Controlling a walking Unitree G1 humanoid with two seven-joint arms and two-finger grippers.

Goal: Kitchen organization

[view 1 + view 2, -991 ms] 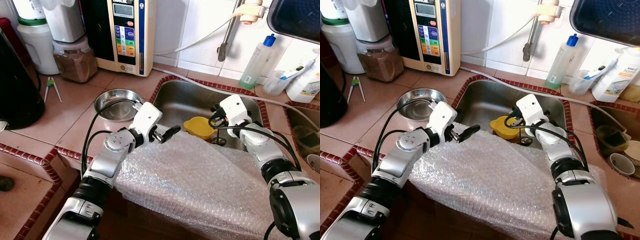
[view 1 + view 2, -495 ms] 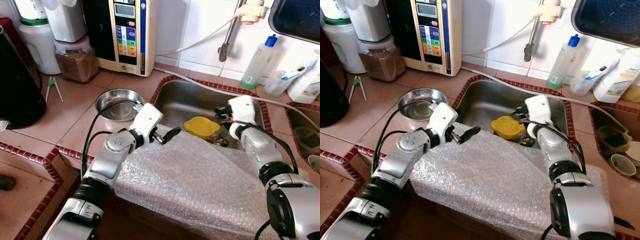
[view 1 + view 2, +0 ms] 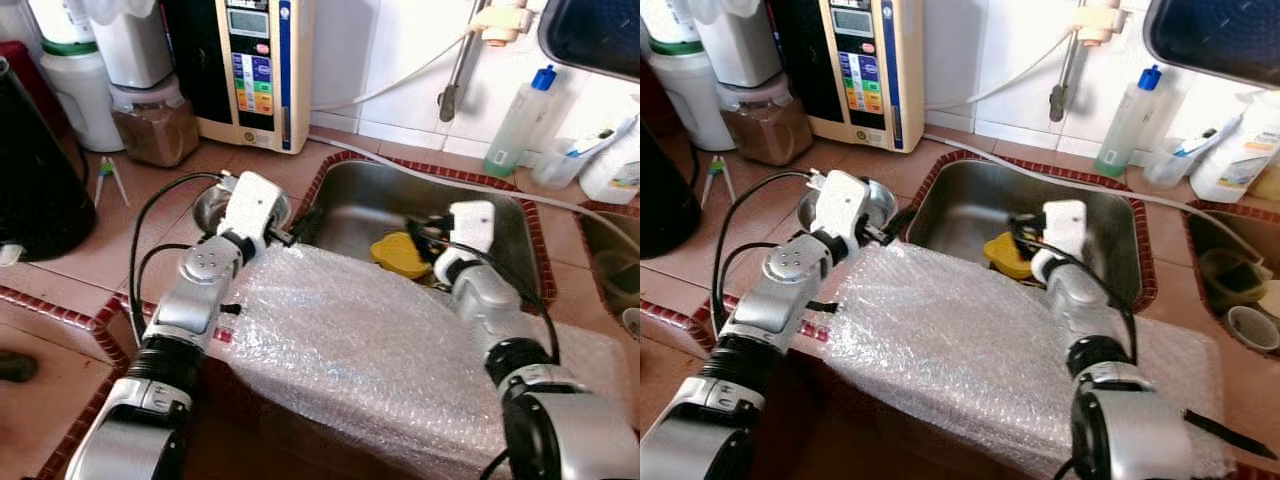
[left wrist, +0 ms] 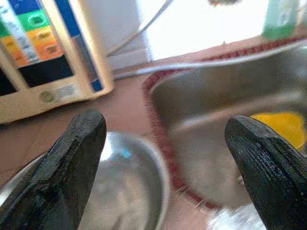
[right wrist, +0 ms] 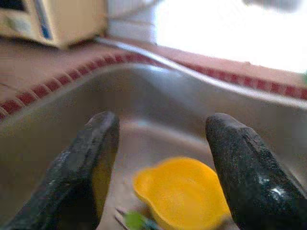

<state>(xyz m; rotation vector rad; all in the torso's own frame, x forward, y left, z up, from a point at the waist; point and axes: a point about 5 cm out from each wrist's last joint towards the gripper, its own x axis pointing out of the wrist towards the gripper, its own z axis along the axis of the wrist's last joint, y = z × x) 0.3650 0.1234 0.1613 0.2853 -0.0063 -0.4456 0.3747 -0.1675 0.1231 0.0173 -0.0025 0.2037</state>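
Observation:
A yellow plastic bowl [image 3: 400,255] lies in the steel sink [image 3: 500,215], with some utensils beside it. My right gripper [image 3: 425,236] hangs just above the bowl's right side, open and holding nothing; in the right wrist view the bowl [image 5: 182,191] sits below and between the fingers [image 5: 91,158]. My left gripper [image 3: 297,224] is open over the tiled strip between a small steel bowl [image 3: 208,206] and the sink's left rim. In the left wrist view the steel bowl [image 4: 129,191] is under the fingers [image 4: 72,148] and the yellow bowl [image 4: 283,125] is further off.
A large sheet of bubble wrap [image 3: 370,350] drapes over the counter's front edge and the sink's near rim. A water purifier [image 3: 255,70], jars [image 3: 150,120] and a black kettle [image 3: 35,180] stand at the back left. A tap [image 3: 460,60], hose and soap bottle [image 3: 520,125] stand behind the sink.
My left gripper has drawn back off the bubble wrap and swung left toward the steel bowl. My right gripper has turned almost in place over the yellow bowl.

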